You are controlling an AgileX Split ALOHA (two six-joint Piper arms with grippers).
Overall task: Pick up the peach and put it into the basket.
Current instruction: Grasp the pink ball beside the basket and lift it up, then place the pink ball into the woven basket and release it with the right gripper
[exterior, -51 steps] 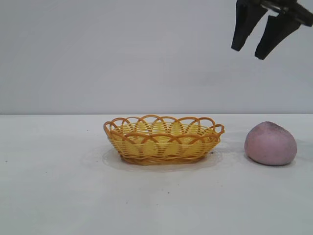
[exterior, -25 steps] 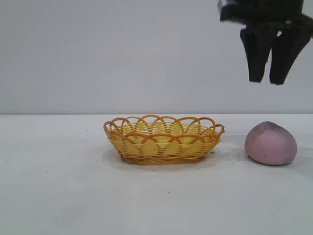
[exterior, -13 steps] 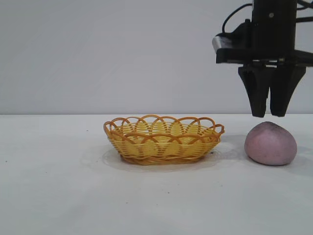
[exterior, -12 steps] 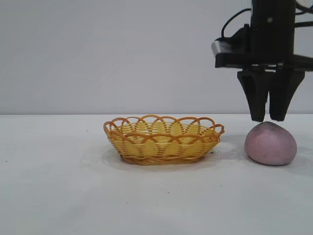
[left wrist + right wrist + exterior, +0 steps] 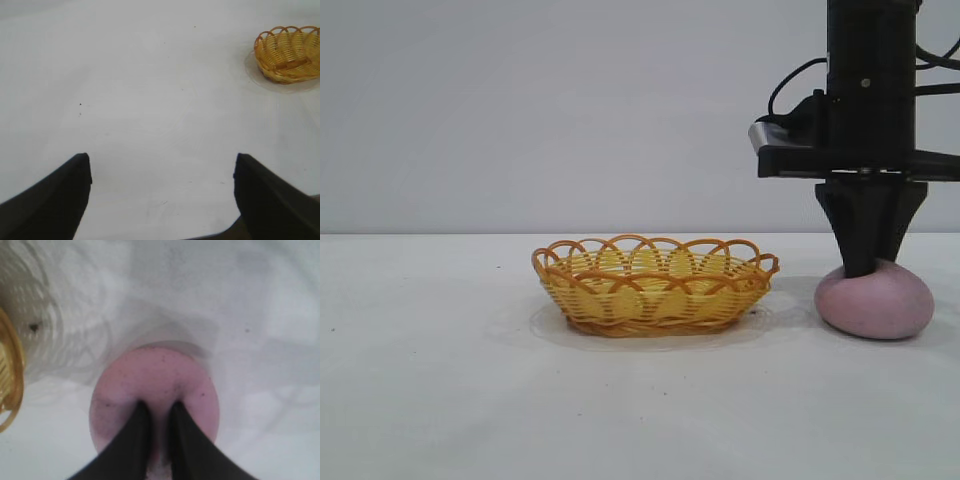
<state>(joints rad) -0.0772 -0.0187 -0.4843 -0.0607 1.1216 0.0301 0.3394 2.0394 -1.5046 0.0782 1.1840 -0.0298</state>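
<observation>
A: Where is the right gripper [image 5: 867, 268] at this moment?

B: It points straight down, with its fingertips pressed into the crown of the peach [image 5: 876, 303]. In the right wrist view the two black fingers [image 5: 131, 440] sit nearly together, pinching a small ridge of the peach's pink skin between them, so the gripper is clamped on the top of the peach rather than around its sides.

A: And the peach itself?

B: It lies on the white table [image 5: 440, 400], directly beneath that gripper, and its underside rests on the surface. It looks a little flattened under the tips.

A: Where is the basket [image 5: 654, 285] from there?

B: On the table to the left of the gripper in the exterior view, near the peach but apart from it. Its orange looped rim just shows at the edge of the right wrist view.

A: The other arm?

B: The left gripper [image 5: 160, 192] hangs over bare table with its fingers spread wide and nothing between them; the basket is well ahead of it and off to one side.
</observation>
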